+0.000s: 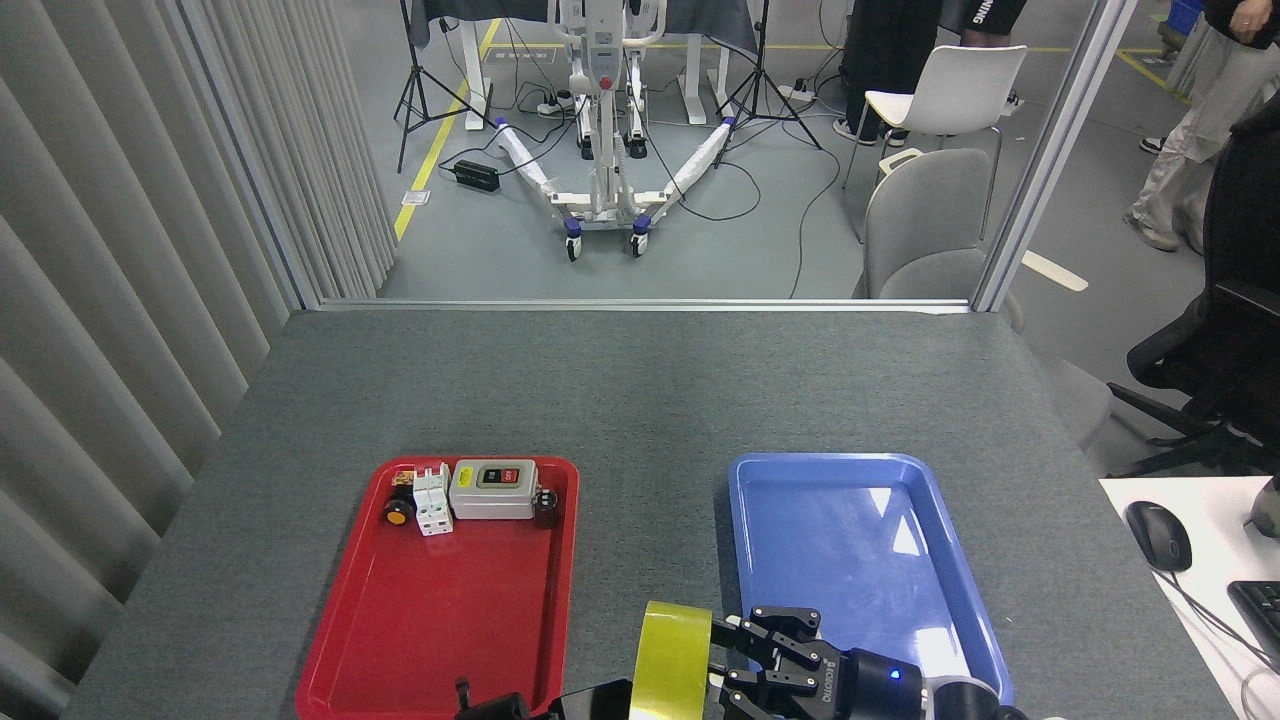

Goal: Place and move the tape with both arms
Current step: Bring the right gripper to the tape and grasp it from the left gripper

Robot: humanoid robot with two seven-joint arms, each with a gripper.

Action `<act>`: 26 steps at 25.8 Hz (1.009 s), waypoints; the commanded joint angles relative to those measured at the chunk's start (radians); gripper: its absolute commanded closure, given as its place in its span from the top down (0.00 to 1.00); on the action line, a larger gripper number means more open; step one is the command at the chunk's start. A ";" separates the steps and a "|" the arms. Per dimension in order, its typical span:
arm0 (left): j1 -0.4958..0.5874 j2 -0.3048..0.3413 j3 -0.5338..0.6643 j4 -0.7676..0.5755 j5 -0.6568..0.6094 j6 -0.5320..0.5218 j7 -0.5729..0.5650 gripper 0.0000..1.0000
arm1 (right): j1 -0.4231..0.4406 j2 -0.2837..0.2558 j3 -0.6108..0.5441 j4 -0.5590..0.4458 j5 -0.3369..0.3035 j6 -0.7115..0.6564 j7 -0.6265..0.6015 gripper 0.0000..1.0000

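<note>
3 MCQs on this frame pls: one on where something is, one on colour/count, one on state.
1. Where is the tape?
A. In the red tray
B. Upright between the two trays
C. In the blue tray

2. How many trays are on the table?
A. One
B. Two
C. Three

3. What does the blue tray hold?
A. Nothing
B. The switch box
C. The tape

Key:
1 B: the roll is held up on edge by the left gripper between the red tray and the blue one, right gripper at its side.
2 B: one red, one blue.
3 A: its floor is bare; the switch box sits in the red tray.
</note>
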 commanded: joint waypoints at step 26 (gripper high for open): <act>0.002 0.002 0.024 0.035 -0.138 -0.163 0.003 0.34 | -0.032 0.014 0.035 0.033 0.002 0.000 -0.005 0.25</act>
